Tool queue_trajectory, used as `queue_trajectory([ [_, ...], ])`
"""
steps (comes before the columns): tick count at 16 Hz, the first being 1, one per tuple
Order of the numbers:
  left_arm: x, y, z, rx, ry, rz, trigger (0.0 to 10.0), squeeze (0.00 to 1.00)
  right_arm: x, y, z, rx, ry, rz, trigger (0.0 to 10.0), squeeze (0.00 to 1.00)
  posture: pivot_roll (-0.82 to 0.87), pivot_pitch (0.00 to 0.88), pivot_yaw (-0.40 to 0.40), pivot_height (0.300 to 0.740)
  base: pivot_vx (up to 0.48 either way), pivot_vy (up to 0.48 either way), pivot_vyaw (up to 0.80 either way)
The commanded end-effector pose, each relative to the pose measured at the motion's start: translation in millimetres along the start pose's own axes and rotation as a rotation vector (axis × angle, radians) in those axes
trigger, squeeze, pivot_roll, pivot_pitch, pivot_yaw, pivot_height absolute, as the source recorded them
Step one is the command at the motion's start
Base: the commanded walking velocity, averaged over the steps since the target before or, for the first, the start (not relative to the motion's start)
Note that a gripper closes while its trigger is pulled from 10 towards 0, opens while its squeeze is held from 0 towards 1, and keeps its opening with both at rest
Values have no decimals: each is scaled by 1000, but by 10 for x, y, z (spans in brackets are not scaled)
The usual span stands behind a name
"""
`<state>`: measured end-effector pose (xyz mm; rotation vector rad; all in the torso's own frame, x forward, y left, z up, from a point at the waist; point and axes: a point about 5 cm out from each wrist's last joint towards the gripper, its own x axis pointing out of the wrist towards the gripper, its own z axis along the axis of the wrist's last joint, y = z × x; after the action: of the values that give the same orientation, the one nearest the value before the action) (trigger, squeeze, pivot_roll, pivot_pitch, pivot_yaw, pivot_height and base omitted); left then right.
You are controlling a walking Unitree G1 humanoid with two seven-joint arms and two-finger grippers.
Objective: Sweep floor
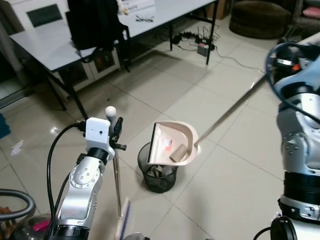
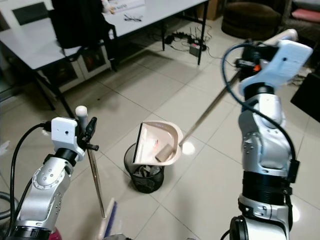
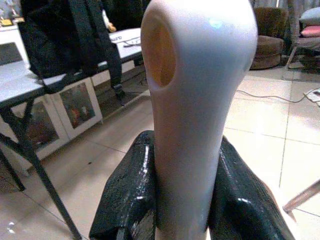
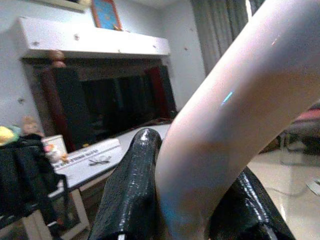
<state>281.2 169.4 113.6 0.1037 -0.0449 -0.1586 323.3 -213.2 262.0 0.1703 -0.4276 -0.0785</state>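
Left gripper [image 3: 182, 200] clamped on the broom [image 1: 117, 175] near its white handle tip; black fingers [image 3: 131, 195] press both sides of the handle. Broom stands close to upright beside the robot's left arm, its lower end near the floor [image 1: 235, 170].

Right gripper [image 4: 182, 200] closed around the pale handle of the dustpan [image 1: 172, 145], raised high on the robot's right side. Long metal shaft runs down and leftward from there to the beige pan.

Pan is held over the black mesh wastebasket [image 1: 158, 172], open edge facing left. A small brown roll-shaped piece [image 1: 177, 152] lies inside the pan. Scraps visible in the basket.

Behind: white table [image 1: 45, 42] with a black backpack [image 1: 95, 22] on it; cables and a power strip [image 1: 202, 47] on the tiles beneath.
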Motion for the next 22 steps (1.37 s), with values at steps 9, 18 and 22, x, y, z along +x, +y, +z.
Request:
queue_trajectory([
  [9, 18, 3, 61, 18, -14, -13, 10000, 0, -77, 752, -219, -203, -171, 446, 10000, 0, 18, 28, 78, 740, 0, 0, 0],
  [18, 24, -50, 59, 39, -21, -39, 10000, 0, -561, 1309, -529, -309, -268, 801, 10000, 0, 18, 18, 83, 740, 0, 0, 0],
  [22, 29, -63, 53, 55, -21, -50, 10000, 0, -696, 1377, -623, -406, -313, 913, 10000, 0, 16, 19, 82, 740, 0, 0, 0],
])
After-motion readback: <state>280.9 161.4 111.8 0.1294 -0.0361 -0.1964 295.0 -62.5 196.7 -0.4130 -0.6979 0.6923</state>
